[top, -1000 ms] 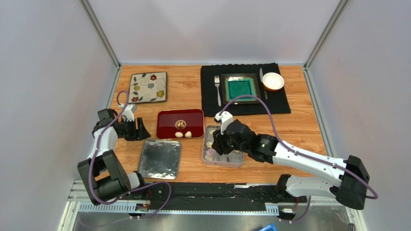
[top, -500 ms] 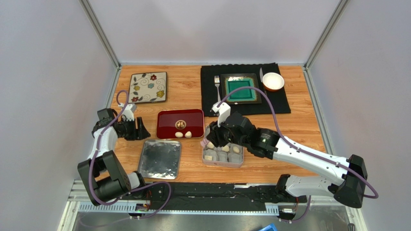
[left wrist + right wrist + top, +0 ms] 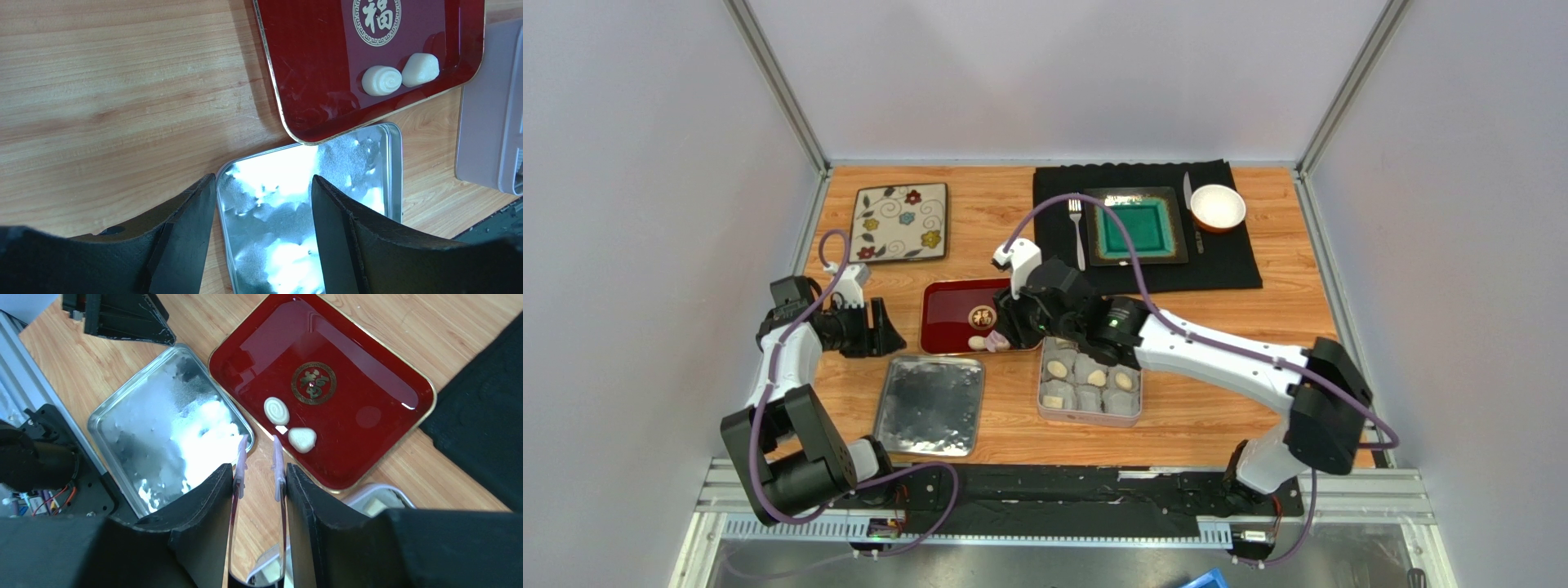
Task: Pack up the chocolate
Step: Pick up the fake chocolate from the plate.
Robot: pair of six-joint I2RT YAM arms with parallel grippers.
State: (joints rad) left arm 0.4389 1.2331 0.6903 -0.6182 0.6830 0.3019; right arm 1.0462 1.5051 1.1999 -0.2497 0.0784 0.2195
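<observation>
We find a wood-grain counter [image 3: 1284, 337] enclosed on three sides by plain grey walls [image 3: 1063, 74]. At the far left corner lies a floral plate [image 3: 901, 222]. Toward the far right corner a black mat [image 3: 1234, 263] carries a green plate [image 3: 1133, 226], a fork [image 3: 1076, 227] and a white bowl [image 3: 1217, 207]. At mid-counter sits a red tray [image 3: 368, 373]. Two pieces of chocolate [image 3: 276, 409] lie side by side on it, just apart, close to its near rim. Further pieces sit in an open tin [image 3: 1090, 420] to the right of the tray, toward the near edge. A shiny lid [image 3: 930, 404] lies flat to the left of the tin, also toward the near edge. The right gripper [image 3: 259, 471] is clamped on a pair of tweezers [image 3: 277, 462]. Their tips stand apart with nothing between them, above the tray's near rim and just beside the two pieces. The left gripper [image 3: 263, 184] sits low by the left edge, its jaws spread wide and holding nothing.
</observation>
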